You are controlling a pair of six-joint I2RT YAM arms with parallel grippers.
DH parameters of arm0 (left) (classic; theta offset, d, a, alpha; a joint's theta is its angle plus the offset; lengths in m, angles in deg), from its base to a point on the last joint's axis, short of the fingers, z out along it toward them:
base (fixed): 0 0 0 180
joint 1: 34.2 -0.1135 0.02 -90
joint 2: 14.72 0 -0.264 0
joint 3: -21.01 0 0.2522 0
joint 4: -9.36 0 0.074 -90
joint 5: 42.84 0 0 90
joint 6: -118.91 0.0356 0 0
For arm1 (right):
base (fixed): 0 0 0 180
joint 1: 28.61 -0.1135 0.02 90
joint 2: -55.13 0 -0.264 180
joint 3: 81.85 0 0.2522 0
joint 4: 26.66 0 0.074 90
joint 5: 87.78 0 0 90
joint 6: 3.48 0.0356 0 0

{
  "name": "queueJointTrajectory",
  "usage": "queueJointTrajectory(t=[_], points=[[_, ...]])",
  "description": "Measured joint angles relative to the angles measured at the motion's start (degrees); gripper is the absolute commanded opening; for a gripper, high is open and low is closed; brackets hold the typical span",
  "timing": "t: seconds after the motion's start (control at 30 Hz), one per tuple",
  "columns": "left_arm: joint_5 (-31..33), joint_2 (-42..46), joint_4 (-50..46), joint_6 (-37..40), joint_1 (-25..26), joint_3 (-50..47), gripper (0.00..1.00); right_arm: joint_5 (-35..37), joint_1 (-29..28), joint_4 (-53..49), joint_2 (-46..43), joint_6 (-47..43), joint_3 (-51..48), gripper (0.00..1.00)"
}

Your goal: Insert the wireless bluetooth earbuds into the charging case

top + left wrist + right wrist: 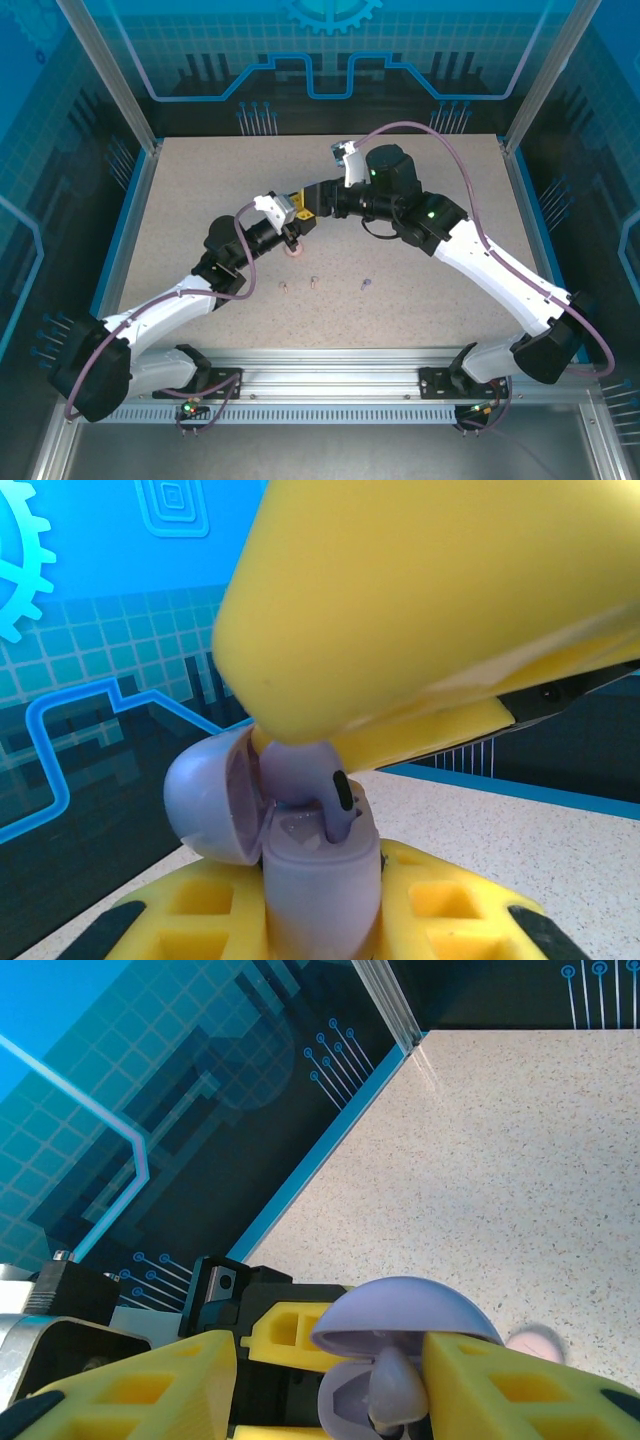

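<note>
At the middle of the table (pixel 430 290), the right gripper (pixel 328 1372) stands half spread over a purple earbud (pixel 336 802). One yellow finger (pixel 500 1390) seems to lie against the bud, but I cannot tell whether it is truly pinched. Just below, the left gripper (pixel 322 928) is pressed tight on the purple case (pixel 315 875), which has its lid (pixel 200 790) hinged open to one side.

The step in hand looks to be seating this bud in its socket, with the stem already partly down in the well. The next move, as I judge it, calls for a short, straight push along the stem. After that the right fingers should part wider and lift clear without dragging the bud out, while the left grip keeps the case steady.

From the left wrist, the bud's long axis runs along its stem, close to upright against the case. The stem tip points down into the socket, and the rounded head sits uppermost, leaning toward the lid.

Nearer the arm bases, a pink earbud (pixel 284 288), a second pink earbud (pixel 314 282) and a loose purple earbud (pixel 365 284) lie on the table, apart from both grippers. A pink case (pixel 294 251) sits close under the left gripper, so most of the job seems yet to come.
</note>
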Motion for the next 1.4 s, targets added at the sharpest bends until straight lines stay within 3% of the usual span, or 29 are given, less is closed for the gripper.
queueJointTrajectory(t=[0.3,0.73,1.1,1.4], points=[[0.20,0.15,0.57,0.00,0.00,0.00,0.00,-0.15,-0.31,0.07,0.04,-0.02,0.46,0.54],[0.42,0.24,1.66,-0.02,0.00,0.00,0.00,-2.78,-0.35,-0.24,-0.22,-4.76,1.51,0.67],[0.39,0.17,0.96,0.00,0.04,0.00,0.00,-5.11,-0.22,1.73,-6.21,-4.79,0.37,0.65],[0.39,0.17,0.72,0.00,0.04,0.00,0.00,-5.16,-0.22,2.01,-5.60,-4.11,-1.66,0.60]])
